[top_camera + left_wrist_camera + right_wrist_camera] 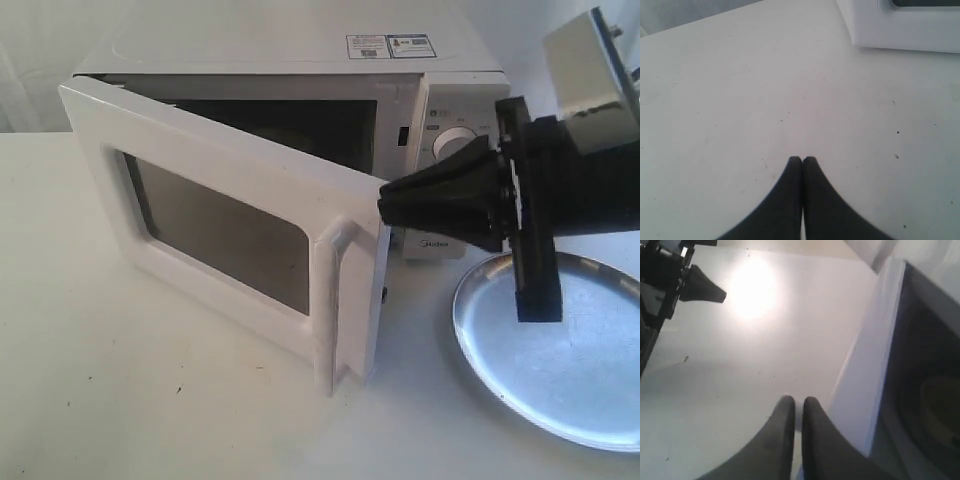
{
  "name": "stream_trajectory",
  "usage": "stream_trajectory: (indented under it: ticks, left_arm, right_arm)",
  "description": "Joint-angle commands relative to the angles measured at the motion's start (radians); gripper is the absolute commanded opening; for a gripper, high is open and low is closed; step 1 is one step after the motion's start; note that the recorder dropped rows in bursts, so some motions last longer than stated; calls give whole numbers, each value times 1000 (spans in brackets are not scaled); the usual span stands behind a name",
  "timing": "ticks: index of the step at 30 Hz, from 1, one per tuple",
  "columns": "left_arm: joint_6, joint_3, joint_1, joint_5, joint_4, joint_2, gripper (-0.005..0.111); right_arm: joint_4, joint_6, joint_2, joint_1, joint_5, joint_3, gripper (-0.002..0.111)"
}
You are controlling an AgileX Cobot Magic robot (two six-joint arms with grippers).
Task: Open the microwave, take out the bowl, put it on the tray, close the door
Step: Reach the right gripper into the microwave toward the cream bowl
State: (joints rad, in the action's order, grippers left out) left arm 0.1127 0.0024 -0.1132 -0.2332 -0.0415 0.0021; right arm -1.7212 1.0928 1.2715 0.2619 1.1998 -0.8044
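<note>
The white microwave [300, 50] stands at the back with its door [220, 160] swung partly open and its bar handle [328, 300] facing forward. My right gripper [384, 205] is shut, with its tips against the door's free edge [870, 365], just above the handle. A dim round cream shape [940, 407] shows inside the dark cavity; it looks like the bowl, but I cannot be sure. The steel tray [560, 370] lies bare to the right of the microwave. My left gripper [802, 159] is shut and holds nothing above the table, well away from the door.
The white table [120, 400] stretches in front of and left of the open door. The left arm [665, 285] shows at the far side of the table in the right wrist view. The right arm's black body [570, 200] hangs over the tray.
</note>
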Motion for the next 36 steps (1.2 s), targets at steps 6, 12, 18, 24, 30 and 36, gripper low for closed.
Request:
stream_trajectory:
  ticks: [6,12,18,24,30,36]
  left_arm:
    - [-3,-2,5,-2,8,-2,0]
    - [-3,-2,5,-2,8,-2,0]
    - [-3,-2,5,-2,8,-2,0]
    - [-3,-2,5,-2,8,-2,0]
    - [-3,-2,5,-2,8,-2,0]
    - [-3,-2,5,-2,8,-2,0]
  right_arm:
    - [275,26,101,26,-408,4,0]
    - [236,-25,308,105,21,-3,0]
    - [234,-154,347,201,10,-3,0]
    - [493,-243,347,231,-249,-3,1]
    - [634,-536,369,314,-402,-3,26]
    - [953,-1038,474,416,-407,-35,64]
